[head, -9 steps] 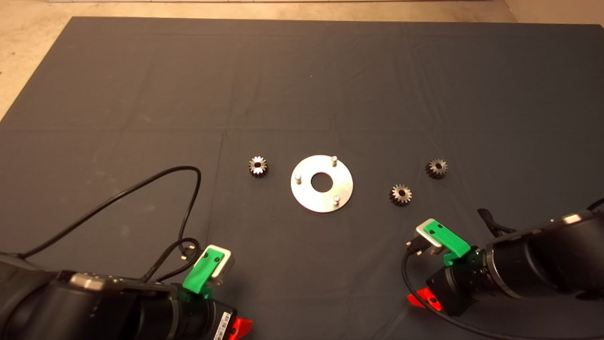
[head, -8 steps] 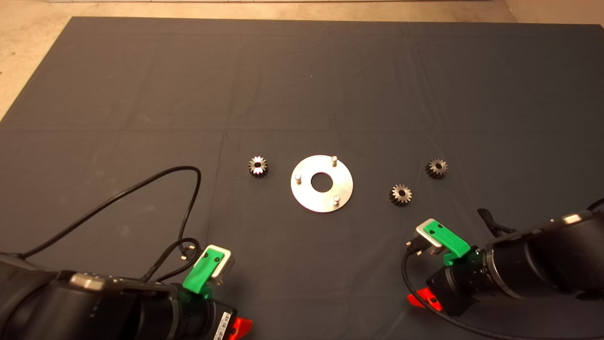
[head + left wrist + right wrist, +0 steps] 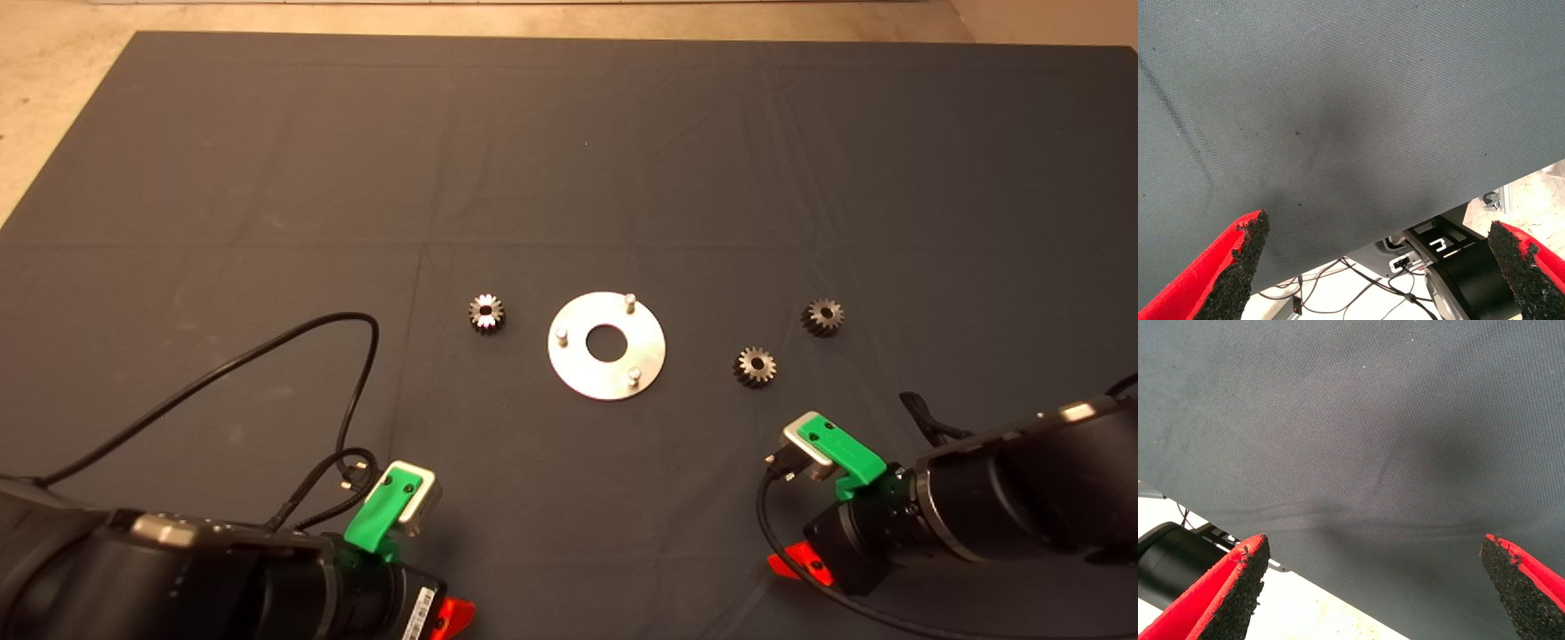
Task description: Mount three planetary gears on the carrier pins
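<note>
- the dark mat (image 3: 569, 160) covers the table, with a pale floor strip beyond its far edge.
- the left gripper (image 3: 1378, 267) sits parked at the mat's lower left, its red fingers (image 3: 1238, 257) spread wide apart over bare mat.
- the right gripper (image 3: 1375, 583) sits parked at the lower right, fingers likewise wide apart and empty.
- the shiny disc (image 3: 606, 378) lies flat mid-mat; its three carrier pins (image 3: 629, 302) stand bare.
- the planetary gears lie flat on the mat, apart from the disc: one gear (image 3: 486, 313) just to its left, a second gear (image 3: 755, 366) to its right, a third gear (image 3: 822, 316) farther right.
</note>
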Available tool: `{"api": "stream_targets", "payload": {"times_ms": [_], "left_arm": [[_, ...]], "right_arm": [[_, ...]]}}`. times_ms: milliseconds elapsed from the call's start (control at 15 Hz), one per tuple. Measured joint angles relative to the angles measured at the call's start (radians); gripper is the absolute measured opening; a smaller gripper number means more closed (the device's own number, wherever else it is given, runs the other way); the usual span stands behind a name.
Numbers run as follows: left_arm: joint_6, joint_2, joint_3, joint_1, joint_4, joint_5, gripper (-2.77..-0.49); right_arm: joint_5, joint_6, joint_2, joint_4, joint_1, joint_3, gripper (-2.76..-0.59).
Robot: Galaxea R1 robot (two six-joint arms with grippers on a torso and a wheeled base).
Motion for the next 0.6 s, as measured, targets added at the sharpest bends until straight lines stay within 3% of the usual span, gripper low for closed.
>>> {"api": "stream_targets", "payload": {"times_ms": [333,467,600], "left_arm": [[0.0,-0.007,0.0,0.0,0.0,0.0,-0.9],[0.0,-0.001,0.0,0.0,0.0,0.0,-0.9],[0.0,0.0,0.0,0.009,0.0,0.0,-0.9]], "right_arm": [[0.0,-0.02,0.0,0.0,0.017,-0.001,-1.0],[0.0,-0.024,0.0,0.004,0.038,-0.002,-1.0],[0.0,-0.028,0.0,0.014,0.077,-0.009,-1.0]]}}
